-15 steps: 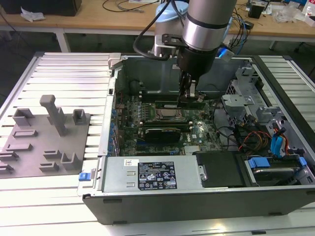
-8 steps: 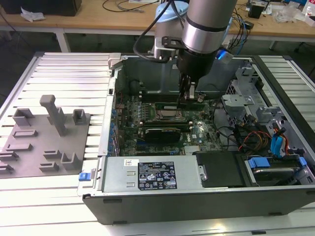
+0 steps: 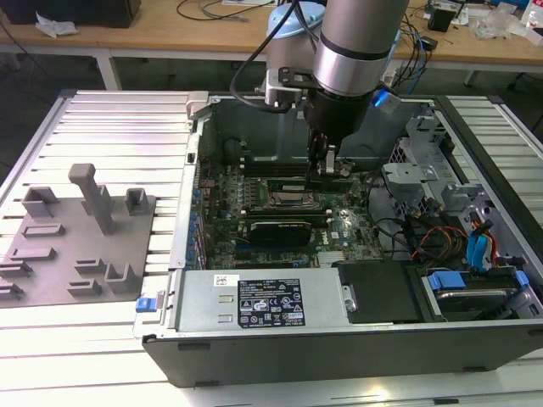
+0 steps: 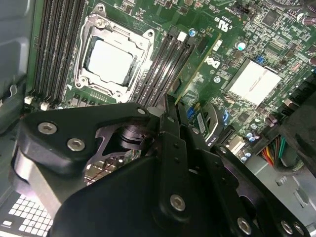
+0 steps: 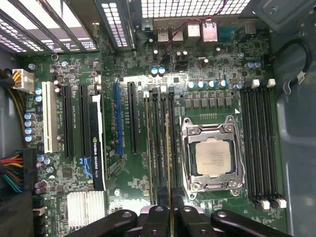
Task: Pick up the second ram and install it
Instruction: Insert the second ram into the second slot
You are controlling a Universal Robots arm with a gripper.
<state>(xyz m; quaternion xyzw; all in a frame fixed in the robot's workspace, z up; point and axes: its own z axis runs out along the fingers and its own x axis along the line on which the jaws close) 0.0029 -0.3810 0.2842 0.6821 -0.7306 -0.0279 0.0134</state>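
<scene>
So, second stick going in

Hand (image 5: 170,210) is clamped on the second ram (image 5: 168,163), holding it edge-on right over the black memory slots (image 5: 159,143) beside the CPU socket (image 5: 212,157); I can't tell if it's touching a slot. Further out from the hand there's the graphics card (image 3: 280,231), then the power supply (image 3: 254,301) at the case edge, and the grey tray (image 3: 72,246) sits well off on the desk (image 3: 127,119).
</scene>
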